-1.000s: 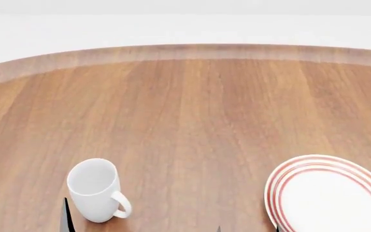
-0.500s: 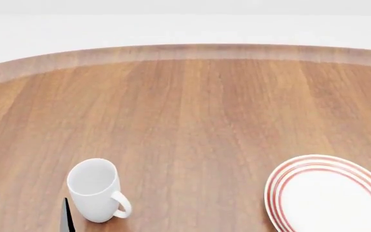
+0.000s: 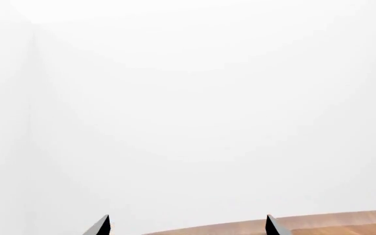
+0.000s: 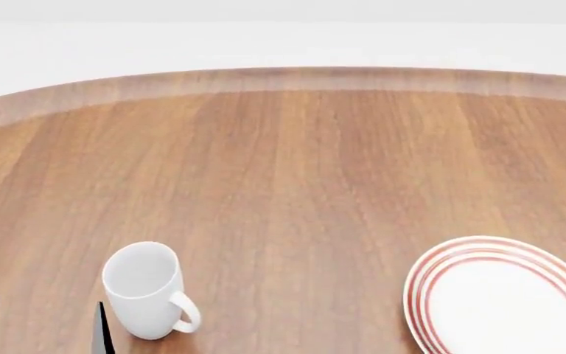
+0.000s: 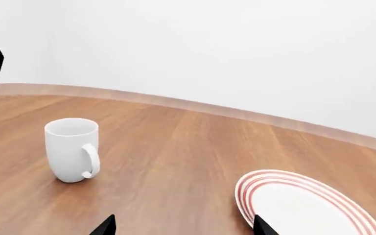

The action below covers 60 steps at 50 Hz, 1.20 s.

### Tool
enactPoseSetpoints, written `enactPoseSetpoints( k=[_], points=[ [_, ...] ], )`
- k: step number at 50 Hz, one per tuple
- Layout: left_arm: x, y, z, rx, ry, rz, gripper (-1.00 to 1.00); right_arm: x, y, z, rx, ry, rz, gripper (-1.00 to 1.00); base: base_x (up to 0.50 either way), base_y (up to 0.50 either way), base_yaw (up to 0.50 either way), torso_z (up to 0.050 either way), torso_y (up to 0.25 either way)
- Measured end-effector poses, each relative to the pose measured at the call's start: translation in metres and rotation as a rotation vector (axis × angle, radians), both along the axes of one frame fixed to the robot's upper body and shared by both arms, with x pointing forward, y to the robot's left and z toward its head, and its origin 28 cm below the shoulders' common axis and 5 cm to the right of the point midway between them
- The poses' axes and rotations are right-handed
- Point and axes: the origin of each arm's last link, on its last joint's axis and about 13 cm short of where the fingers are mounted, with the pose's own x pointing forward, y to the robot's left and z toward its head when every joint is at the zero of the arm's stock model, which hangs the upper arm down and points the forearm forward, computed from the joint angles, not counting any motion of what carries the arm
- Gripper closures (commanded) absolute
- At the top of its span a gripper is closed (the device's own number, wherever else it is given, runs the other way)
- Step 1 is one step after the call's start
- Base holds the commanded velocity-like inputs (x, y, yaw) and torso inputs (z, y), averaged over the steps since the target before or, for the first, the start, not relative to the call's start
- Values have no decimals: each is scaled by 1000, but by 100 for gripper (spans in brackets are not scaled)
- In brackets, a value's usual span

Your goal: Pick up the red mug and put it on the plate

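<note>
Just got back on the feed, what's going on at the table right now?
Nothing is being held. A white mug stands upright on the wooden table, with the red-ringed plate bare off to its right. The left hand sits open beside the white mug; the right hand is open near the plate. The red mug isn't visible in any view.

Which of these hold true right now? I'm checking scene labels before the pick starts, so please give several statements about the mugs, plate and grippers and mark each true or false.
1. A red mug stands on the table. False: no red mug shows in any view.
2. The white mug is upright. True.
3. The plate has a mug on it. False: nothing lies on it.
4. The left gripper holds the white mug. False: its fingertips are apart, beside the mug.
5. The right gripper is open, holding nothing. True.
</note>
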Motion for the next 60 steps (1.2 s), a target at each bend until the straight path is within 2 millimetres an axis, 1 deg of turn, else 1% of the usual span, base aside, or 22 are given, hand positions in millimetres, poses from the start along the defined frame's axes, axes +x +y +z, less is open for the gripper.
enactPoseSetpoints(
  k=[8,17,29,46,60],
  points=[
    [0,0,0,-1,-1,0,-100,-10,-2,-8,9,14,13,-100,0,0,0,0,0],
    [0,0,0,-1,-3,-2,-100,-19,-5,-21,27,41,8,-100,0,0,0,0,0],
    [0,0,0,-2,-3,-4,-100,-28,-6,-36,47,73,2,-100,0,0,0,0,0],
    [0,0,0,-3,-6,-5,-100,-32,-5,-53,63,109,4,-100,0,0,0,0,0],
    [0,0,0,-3,-9,-6,-100,-34,-3,-59,72,126,7,-100,0,0,0,0,0]
  ],
)
